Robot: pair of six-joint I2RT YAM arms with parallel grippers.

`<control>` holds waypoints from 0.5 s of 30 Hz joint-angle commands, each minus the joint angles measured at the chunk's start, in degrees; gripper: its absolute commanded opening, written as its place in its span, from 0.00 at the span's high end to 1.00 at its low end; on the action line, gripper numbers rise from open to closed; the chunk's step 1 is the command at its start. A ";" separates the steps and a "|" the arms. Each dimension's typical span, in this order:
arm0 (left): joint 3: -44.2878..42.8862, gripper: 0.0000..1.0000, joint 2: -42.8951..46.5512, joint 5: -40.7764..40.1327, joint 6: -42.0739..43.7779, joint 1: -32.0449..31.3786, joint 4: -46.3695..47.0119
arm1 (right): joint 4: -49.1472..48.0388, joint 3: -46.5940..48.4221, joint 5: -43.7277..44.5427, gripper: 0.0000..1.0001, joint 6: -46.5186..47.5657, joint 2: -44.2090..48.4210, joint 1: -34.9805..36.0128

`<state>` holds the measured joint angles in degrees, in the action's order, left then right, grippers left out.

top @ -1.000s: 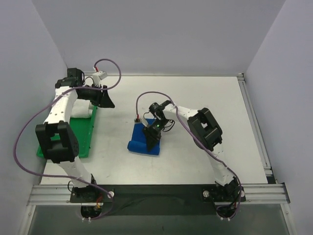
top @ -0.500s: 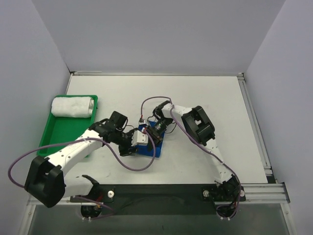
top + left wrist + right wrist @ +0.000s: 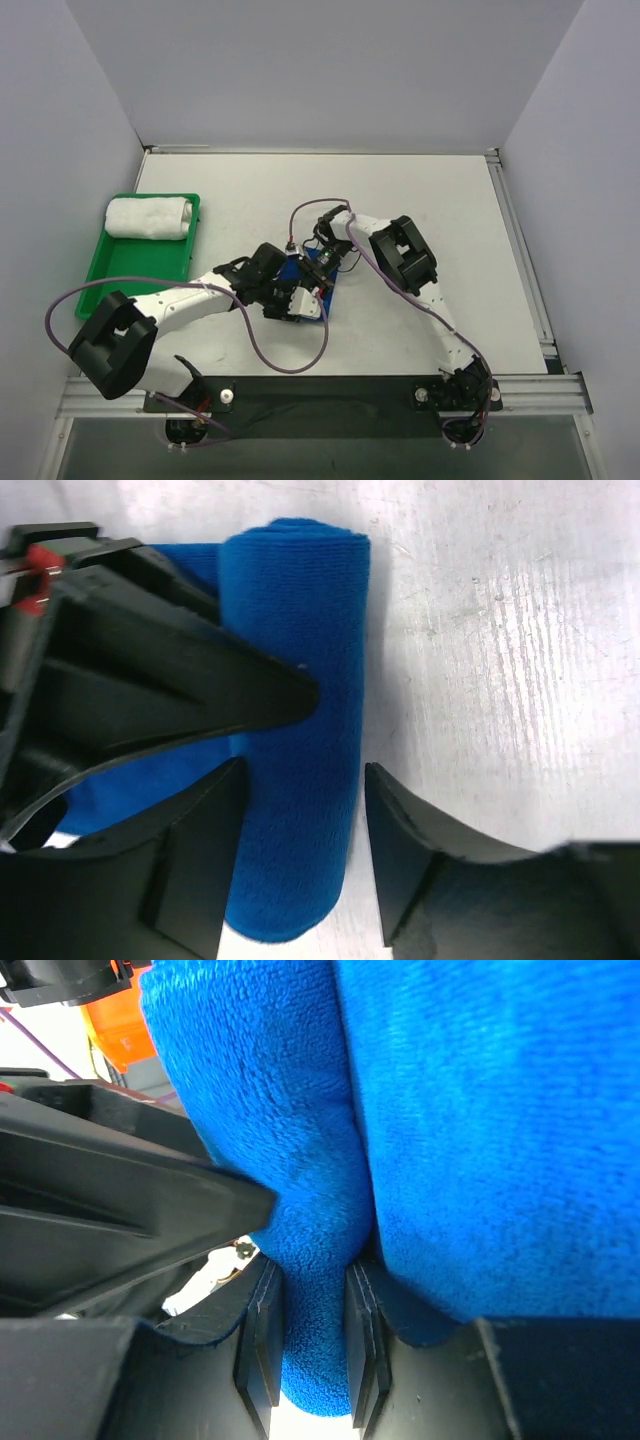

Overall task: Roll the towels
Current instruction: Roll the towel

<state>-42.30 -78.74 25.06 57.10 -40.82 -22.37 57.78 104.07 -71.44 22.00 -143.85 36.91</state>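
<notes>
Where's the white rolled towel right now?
In the top external view, the white rolled towel lies across the far end of the green tray on the left side of the table, apart from the blue towel.

blue towel (image 3: 300, 810) part-rolled, white towel (image 3: 148, 218) rolled

Worktop (image 3: 450, 200): white, flat and a bit scratched, with soft even light.
Back wall (image 3: 330, 70): plain pale grey, along the far edge.
Left wall (image 3: 50, 150): same grey.
Right wall (image 3: 590, 150): same grey.
Metal rail (image 3: 330, 392): silver, along the near edge.
</notes>
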 commanded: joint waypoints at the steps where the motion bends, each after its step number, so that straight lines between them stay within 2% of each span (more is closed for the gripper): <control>1: 0.64 0.44 -2.55 -0.19 2.05 -2.16 2.69 | -2.41 -0.89 15.63 1.00 2.44 -4.68 -0.08; 2: 0.73 0.47 -3.52 -0.10 1.79 -2.51 2.07 | -2.49 -0.63 15.98 1.00 1.83 -4.68 -0.25; 3: 0.91 0.56 -3.96 -0.01 1.70 -2.95 1.28 | -2.41 -0.02 16.50 1.00 1.47 -4.77 -0.60; 4: 0.99 0.61 -4.31 -0.18 1.61 -4.08 -0.29 | -2.58 0.43 17.55 1.00 1.03 -4.77 -0.87; 6: 1.52 0.74 -5.11 -0.71 -0.40 -5.41 -1.35 | -2.50 2.26 18.44 0.94 -0.11 -5.12 -1.22; 10: 1.17 0.85 -6.95 -0.98 -5.59 -8.66 -6.09 | -2.50 5.69 20.81 0.77 -0.99 -4.68 -2.01; 11: 0.65 0.87 -7.82 -0.98 -8.12 -9.62 -6.89 | -2.50 6.49 21.68 0.69 -1.17 -4.25 -2.19; 15: -1.72 0.96 -10.73 -0.19 -13.85 -9.98 -9.79 | -2.50 11.32 24.06 0.58 -2.83 -2.41 -3.59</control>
<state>-45.30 -84.42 16.82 50.65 -47.72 -20.91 64.51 111.59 -60.93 18.37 -145.03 36.16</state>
